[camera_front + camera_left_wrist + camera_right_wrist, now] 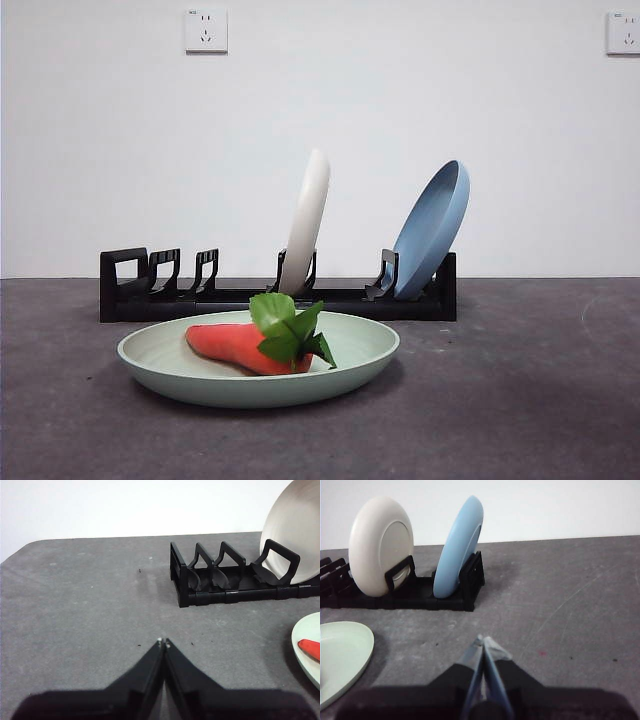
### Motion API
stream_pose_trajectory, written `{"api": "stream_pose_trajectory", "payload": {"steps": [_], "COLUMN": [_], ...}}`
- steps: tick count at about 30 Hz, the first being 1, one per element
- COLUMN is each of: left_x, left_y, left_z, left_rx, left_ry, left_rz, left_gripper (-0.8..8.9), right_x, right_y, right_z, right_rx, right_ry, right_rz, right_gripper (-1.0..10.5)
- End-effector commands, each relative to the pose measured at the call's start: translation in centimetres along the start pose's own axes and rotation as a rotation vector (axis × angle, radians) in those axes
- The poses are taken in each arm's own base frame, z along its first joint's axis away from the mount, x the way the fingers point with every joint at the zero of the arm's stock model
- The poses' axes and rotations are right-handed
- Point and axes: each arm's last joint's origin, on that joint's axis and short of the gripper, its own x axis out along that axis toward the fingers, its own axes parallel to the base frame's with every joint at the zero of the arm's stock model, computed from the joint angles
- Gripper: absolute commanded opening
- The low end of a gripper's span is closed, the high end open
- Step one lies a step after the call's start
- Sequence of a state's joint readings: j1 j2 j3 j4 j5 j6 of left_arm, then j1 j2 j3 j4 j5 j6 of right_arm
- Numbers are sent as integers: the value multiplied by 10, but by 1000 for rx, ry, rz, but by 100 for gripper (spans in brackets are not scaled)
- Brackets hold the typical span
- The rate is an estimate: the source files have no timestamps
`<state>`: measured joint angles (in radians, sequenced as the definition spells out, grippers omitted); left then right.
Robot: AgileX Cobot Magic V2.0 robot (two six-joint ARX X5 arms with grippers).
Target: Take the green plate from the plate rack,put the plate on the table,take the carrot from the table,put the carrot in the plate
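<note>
The green plate (258, 362) lies flat on the table (520, 400) in front of the plate rack (277, 295). The carrot (240, 347) lies in the plate, its green leaves toward the right. The plate's edge also shows in the left wrist view (307, 647) and the right wrist view (342, 655). My left gripper (163, 642) is shut and empty over bare table, left of the rack (235, 577). My right gripper (482, 640) is shut and empty, on the table side of the rack's (420, 592) blue-plate end. Neither arm shows in the front view.
A cream-white plate (306, 220) and a blue plate (432, 228) stand upright in the rack. The rack's left slots hold nothing. A white wall with two sockets stands behind the table.
</note>
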<state>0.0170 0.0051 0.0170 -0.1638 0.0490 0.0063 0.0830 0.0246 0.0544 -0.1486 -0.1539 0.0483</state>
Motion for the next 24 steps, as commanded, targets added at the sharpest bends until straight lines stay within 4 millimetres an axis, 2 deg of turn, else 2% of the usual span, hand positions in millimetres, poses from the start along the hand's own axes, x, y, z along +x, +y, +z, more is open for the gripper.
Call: {"api": "stream_pose_trajectory", "payload": {"steps": [1, 9, 13, 24], "left_x": [1, 1, 1, 1], "left_y": [0, 0, 0, 0], "left_z": [-4, -4, -4, -4], "left_rx": [-7, -7, -7, -7], "left_ry": [9, 9, 9, 10], "left_rz": [-3, -3, -3, -3], "left_gripper": [-3, -3, -3, -3], "right_x": [1, 0, 0, 1], "right_y": [-1, -1, -1, -1], "right_z": [-5, -15, -15, -16], "right_rx": [17, 32, 99, 100], "right_ry": [15, 91, 90, 95], "right_rz": [-7, -10, -14, -15], "right_gripper": [1, 1, 1, 1]}}
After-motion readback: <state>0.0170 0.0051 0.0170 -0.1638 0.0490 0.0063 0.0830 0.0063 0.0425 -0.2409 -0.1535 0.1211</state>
